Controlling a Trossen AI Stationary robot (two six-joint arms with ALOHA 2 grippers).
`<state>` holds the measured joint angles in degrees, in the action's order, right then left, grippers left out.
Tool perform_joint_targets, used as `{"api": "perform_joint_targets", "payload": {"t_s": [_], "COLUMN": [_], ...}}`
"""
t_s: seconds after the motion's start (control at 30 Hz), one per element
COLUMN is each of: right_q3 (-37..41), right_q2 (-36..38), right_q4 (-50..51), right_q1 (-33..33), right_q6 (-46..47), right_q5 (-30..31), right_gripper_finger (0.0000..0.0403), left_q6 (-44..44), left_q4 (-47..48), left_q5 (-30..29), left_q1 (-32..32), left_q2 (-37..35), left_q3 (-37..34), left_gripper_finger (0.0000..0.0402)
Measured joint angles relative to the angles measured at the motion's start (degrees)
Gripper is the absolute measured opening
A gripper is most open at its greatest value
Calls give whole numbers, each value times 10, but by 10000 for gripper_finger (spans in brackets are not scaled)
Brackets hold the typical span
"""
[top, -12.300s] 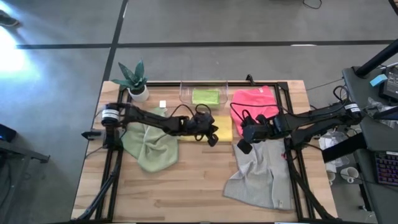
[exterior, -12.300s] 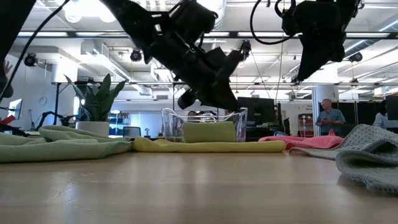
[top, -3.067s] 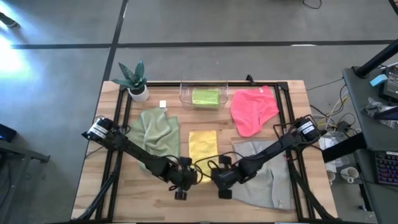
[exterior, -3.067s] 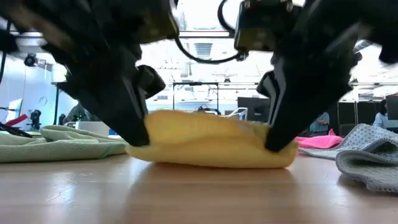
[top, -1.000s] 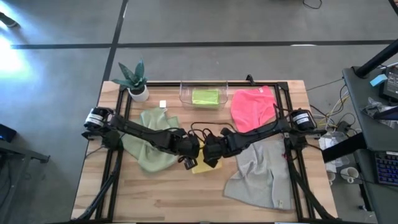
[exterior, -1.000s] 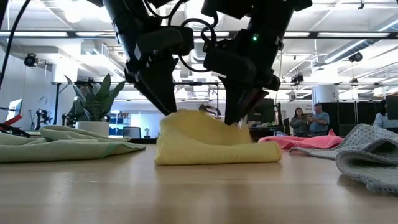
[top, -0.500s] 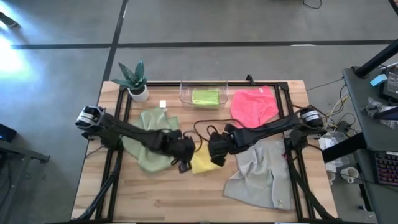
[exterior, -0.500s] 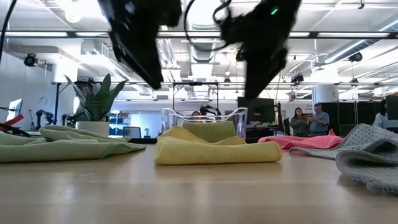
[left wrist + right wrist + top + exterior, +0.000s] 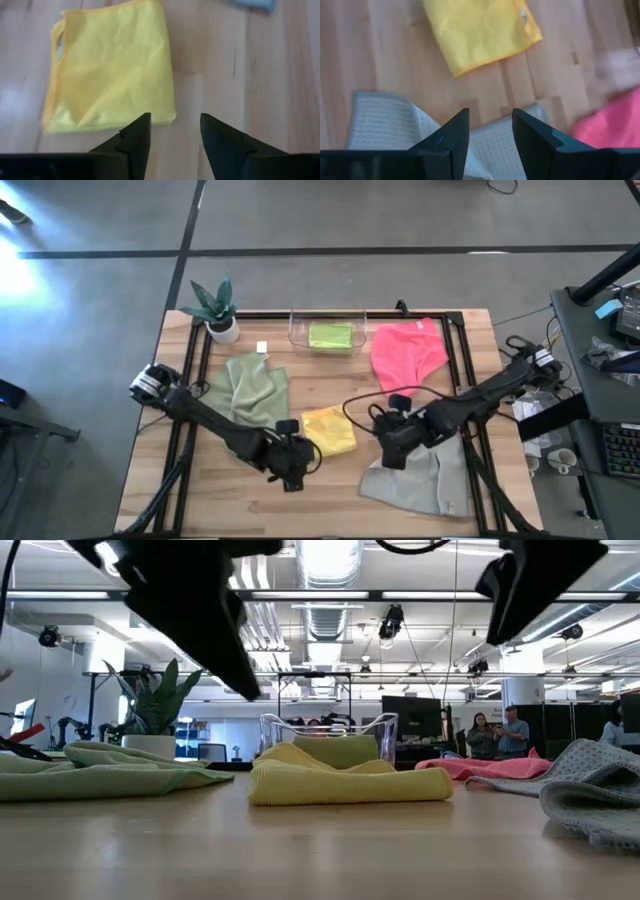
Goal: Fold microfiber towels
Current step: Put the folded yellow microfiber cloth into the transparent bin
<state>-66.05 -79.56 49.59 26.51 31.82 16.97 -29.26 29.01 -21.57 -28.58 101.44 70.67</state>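
A yellow towel (image 9: 330,432) lies folded on the table's middle, and both wrist views show it ahead of the fingers (image 9: 110,65) (image 9: 480,30). My left gripper (image 9: 292,476) hovers open just left of and nearer than it, fingers apart over bare wood (image 9: 172,122). My right gripper (image 9: 388,452) hangs open to its right, above the grey towel's edge (image 9: 490,117). The sage green towel (image 9: 252,390) lies crumpled at the left. The pink towel (image 9: 408,355) lies at the far right, the grey towel (image 9: 420,470) at the near right. A lime green towel (image 9: 330,336) rests folded in the clear bin.
The clear bin (image 9: 296,330) stands at the far edge's middle, with a potted plant (image 9: 215,308) at the far left corner. A black frame (image 9: 465,370) runs along the table's sides. Bare wood shows along the near edge. People stand in the room beyond the table (image 9: 515,730).
Both grippers have let go of the yellow towel, which stays lying folded on the table. My left gripper has gone toward the near edge. My right gripper has risen and gone toward the right edge, over the grey towel.
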Motion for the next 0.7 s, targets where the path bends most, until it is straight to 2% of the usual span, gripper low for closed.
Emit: {"api": "perform_joint_targets", "payload": {"t_s": [0.23, 0.43, 0.7], "right_q3": [86, 100, 66], "right_q2": [-5, -38, -108], "right_q4": [-167, -261, -265], "right_q1": [12, 9, 1], "right_q6": [-64, -154, -249], "right_q5": [-10, -11, -20], "right_gripper_finger": [150, 169, 193], "left_q6": [32, 30, 31], "left_q4": [-46, -55, -68], "left_q5": [0, 2, -1], "left_q1": [1, 1, 2], "left_q2": [44, 71, 88], "left_q3": [0, 0, 1], "left_gripper_finger": [155, 155, 155]}}
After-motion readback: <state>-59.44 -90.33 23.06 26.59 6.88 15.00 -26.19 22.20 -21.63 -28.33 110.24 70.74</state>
